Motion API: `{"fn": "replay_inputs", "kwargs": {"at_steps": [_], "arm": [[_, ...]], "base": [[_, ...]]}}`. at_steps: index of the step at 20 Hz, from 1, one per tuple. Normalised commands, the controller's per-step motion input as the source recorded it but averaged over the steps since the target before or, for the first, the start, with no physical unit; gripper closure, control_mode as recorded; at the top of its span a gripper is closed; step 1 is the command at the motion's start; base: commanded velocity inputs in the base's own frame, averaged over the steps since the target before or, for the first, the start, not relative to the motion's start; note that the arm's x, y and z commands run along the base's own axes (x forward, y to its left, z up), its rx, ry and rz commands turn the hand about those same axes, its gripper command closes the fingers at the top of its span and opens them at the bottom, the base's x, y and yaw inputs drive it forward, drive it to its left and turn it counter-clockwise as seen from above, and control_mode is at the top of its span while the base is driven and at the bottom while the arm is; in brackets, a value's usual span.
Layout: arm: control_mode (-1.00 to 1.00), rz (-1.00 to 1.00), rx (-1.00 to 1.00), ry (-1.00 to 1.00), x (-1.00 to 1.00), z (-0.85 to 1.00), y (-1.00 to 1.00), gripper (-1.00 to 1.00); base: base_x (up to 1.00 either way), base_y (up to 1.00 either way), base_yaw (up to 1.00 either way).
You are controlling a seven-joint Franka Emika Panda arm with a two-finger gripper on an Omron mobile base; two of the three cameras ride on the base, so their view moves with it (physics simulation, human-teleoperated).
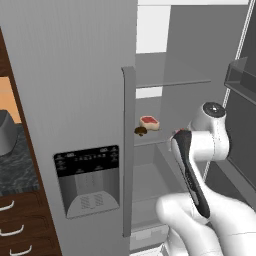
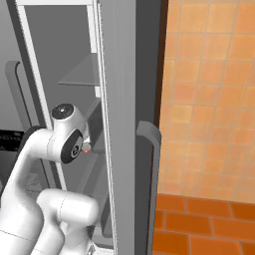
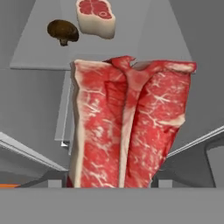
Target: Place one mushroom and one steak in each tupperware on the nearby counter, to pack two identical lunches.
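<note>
The claw holds a flat, marbled red steak point(image 3: 131, 127) inside the open fridge point(image 1: 75, 75). Behind, 1 thick steak point(image 3: 96, 17) and a brown, round-capped mushroom point(image 3: 63, 31) sit on a shelf point(image 3: 39, 48). Speckled bench point(image 1: 15, 165) far left.

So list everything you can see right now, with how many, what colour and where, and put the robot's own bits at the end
Steak in the gripper: one, red with white marbling and a pale fat edge, hanging close before the hand camera.
Steak on the shelf: one, red with a cream rim, inside the open fridge.
Mushroom: one, dark brown, beside the shelf steak.
Fridge: one, grey, right door open, dispenser panel on the left door.
Counter: one, dark speckled top over brown drawers, far left.
Tiled wall: orange, right of the fridge.
Arm: one, white with dark joints, reaching into the fridge.
Gripper: one, shut on the large steak.
</note>
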Motion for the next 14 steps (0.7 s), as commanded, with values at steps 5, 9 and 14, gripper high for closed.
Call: {"fn": "replay_inputs", "kwargs": {"at_steps": [5,9,14], "arm": [[-1.0,-0.17,0.15,0.0,-0.74,0.14,0.28,1.0],[-1.0,-0.14,0.0,0.05,-0.32,0.19,0.19,1.0],[-1.0,0.0,-0.05,0.0,-0.07,-0.19,-0.07,1.0]], "base": [[0.0,0.0,0.0],[0.0,0.0,0.0],[0.0,0.0,0.0]]}}
